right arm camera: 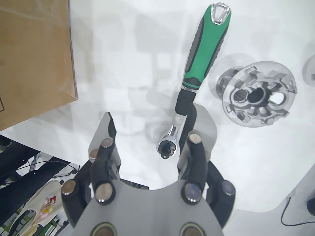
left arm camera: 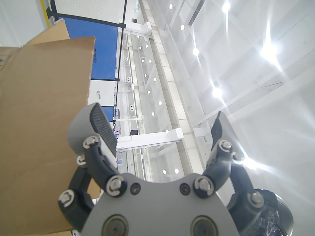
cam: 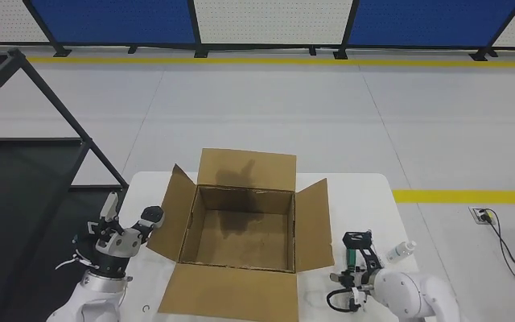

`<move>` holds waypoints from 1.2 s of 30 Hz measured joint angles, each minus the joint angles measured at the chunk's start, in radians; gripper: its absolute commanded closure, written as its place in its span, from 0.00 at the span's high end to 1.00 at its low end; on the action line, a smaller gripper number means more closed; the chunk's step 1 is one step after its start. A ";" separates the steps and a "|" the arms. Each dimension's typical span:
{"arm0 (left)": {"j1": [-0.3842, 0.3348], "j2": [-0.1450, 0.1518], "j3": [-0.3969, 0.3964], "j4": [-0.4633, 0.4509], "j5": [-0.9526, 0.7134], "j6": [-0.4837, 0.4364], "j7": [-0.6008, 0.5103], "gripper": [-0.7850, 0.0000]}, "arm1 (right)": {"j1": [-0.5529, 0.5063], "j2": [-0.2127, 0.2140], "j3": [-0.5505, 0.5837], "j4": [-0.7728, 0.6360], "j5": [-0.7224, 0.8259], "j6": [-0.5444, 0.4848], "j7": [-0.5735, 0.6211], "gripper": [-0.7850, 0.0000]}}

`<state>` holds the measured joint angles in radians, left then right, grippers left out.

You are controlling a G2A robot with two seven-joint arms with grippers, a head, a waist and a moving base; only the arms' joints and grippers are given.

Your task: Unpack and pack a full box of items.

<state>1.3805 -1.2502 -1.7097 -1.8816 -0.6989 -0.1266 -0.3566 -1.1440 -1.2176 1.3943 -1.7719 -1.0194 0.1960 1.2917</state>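
- Your right claw (right arm camera: 151,116) is spread apart, straddling the ratchet (right arm camera: 204,50) head on the desk (right arm camera: 137,50), likely to repack the empty box (cam: 241,233).
- Your left claw (left arm camera: 158,114) is apart, idle, pointing skyward.

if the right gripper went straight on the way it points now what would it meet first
Most likely the ratchet wrench: its metal head lies between the open jaws of the right gripper, near one of them, on the white table. Depth is unclear.
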 measured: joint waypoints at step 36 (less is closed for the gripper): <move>0.020 0.000 -0.028 -0.001 -0.034 -0.012 0.001 1.00 | 0.100 -0.004 -0.075 0.175 -0.091 0.074 -0.017 0.39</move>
<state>1.4003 -1.2499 -1.7378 -1.8822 -0.7327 -0.1383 -0.3559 -1.0444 -1.2214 1.3197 -1.5974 -1.1101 0.2702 1.2742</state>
